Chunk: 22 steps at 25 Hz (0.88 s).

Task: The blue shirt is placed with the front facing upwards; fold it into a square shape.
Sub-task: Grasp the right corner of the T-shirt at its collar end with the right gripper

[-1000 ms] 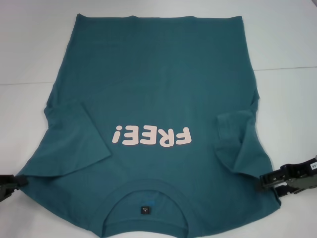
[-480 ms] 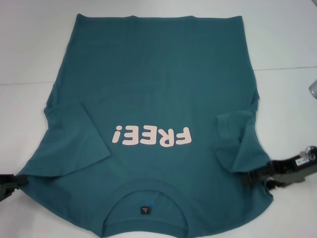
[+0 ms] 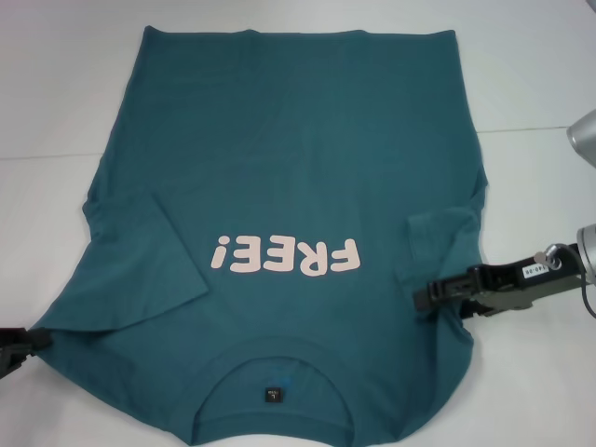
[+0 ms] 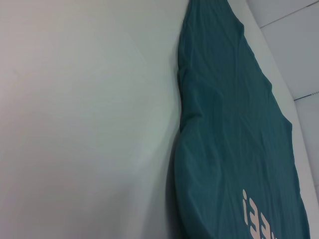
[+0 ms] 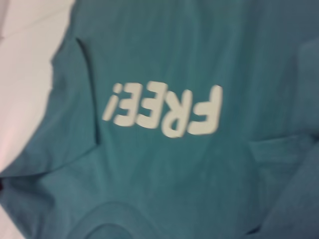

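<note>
White table [image 3: 56, 93] is seen all around, and the blue shirt [image 3: 298, 140] is spread flat on it, print up, with the collar [image 3: 270, 368] nearest the robot. Both short sleeves are already turned in over the body.

The shirt is judged soft, light and floppy, so it will sag and crease when lifted. It is best taken by an edge or a shoulder corner, never the middle.

The right gripper [image 3: 430, 296] is held over the shirt's right shoulder side, just beside the folded sleeve [image 3: 447, 247]. Its fingers are open, with the shirt edge drawn inward under them.

The left gripper [image 3: 19, 340] is at the left shoulder corner; its fingers are closed on the cloth.

Nothing else is seen near the fingers.
</note>
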Motion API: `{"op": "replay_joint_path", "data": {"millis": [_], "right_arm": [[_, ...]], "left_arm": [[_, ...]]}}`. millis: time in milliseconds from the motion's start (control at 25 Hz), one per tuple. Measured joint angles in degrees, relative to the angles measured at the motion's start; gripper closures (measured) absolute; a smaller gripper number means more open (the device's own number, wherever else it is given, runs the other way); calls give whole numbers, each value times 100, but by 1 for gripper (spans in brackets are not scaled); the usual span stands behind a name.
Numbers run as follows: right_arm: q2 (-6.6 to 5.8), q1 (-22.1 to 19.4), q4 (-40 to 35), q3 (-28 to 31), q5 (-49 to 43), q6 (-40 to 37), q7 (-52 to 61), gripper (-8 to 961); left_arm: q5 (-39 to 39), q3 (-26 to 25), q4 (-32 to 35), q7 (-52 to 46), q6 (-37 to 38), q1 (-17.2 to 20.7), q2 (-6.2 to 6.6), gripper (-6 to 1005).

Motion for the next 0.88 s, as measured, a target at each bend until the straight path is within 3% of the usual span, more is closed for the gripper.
{"op": "replay_joint_path", "data": {"millis": [160,360,880], "right_arm": [[-21,-1,0,-2,178,-46,-69,42],[-86,-3,-34,-49,-267,-15,137,41],[-69,200,-25,-35,-834,71,273,41]], "left_arm": [[0,0,0,4,0,-2,0,973],[0,-13,0,7,1,11,0,973],[0,-71,0,9,7,-8,0,974]]}}
